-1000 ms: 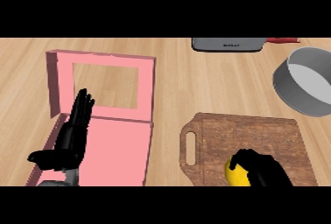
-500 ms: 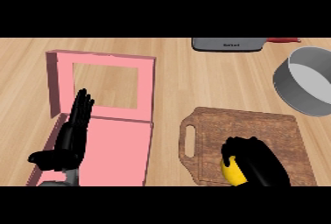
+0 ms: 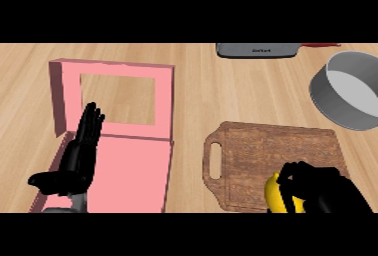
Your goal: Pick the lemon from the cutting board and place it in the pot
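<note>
The yellow lemon (image 3: 276, 196) lies at the near edge of the brown wooden cutting board (image 3: 269, 150), low in the head view. My right hand (image 3: 321, 190) is just to its right, shut on the lemon with fingers curled over it and hiding its right side. The grey pot (image 3: 334, 97) stands at the right edge, beyond the board, with its white inside showing. My left hand (image 3: 80, 155) rests open at the lower left, fingers straight and pointing away, over a pink box.
A pink box (image 3: 136, 172) with an upright framed lid (image 3: 114, 67) lies at the left, under my left hand. A grey appliance (image 3: 255, 50) with a red part (image 3: 319, 45) beside it sits at the far edge. Bare wooden counter (image 3: 199, 100) separates box, board and pot.
My right hand has drawn its fingers in over the lemon and shifted slightly right. The lemon has moved right with the hand, still at the board's near edge. The left hand has not moved.
</note>
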